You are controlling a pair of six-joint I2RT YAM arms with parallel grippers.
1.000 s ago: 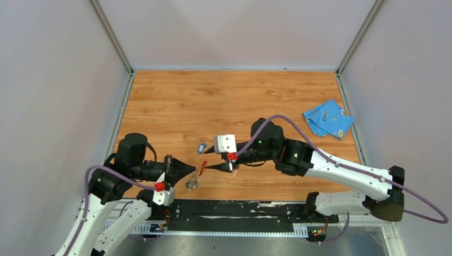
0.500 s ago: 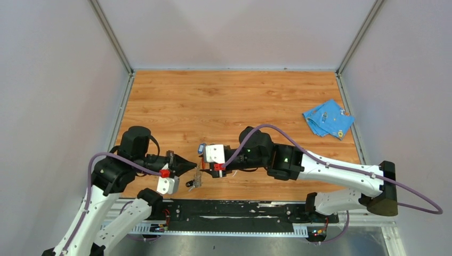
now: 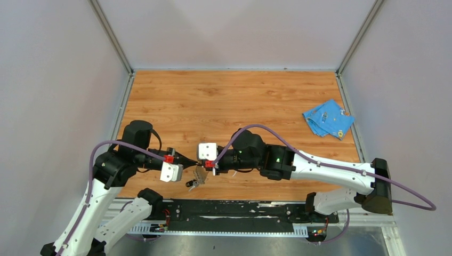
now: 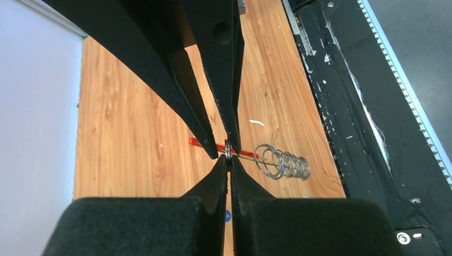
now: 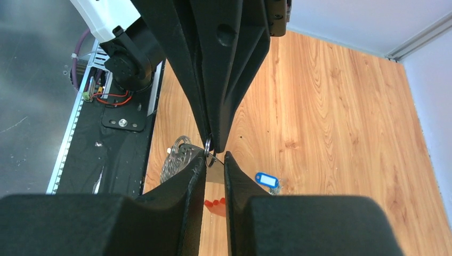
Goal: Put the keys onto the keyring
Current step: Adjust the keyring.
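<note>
The keyring (image 3: 200, 174) hangs between my two grippers near the table's front edge. It has a red strap (image 4: 197, 143), a silvery coil (image 4: 282, 162) and a small metal ring (image 4: 228, 152). My left gripper (image 4: 228, 160) is shut on the ring. My right gripper (image 5: 214, 156) meets it head-on, its jaws a narrow gap apart with the thin ring in the gap. The blue-headed key (image 5: 266, 180) lies on the wood beside the right fingers, hidden in the top view. The black-headed key (image 3: 190, 184) lies just below the keyring.
A crumpled blue cloth (image 3: 328, 118) lies at the table's right edge. The black base rail (image 3: 234, 209) runs along the front edge just in front of the keyring. Grey walls enclose the table on three sides.
My right gripper has moved left over the blue key and narrowed its jaws onto the keyring. My left gripper has stayed nearly in place with the keyring.
</note>
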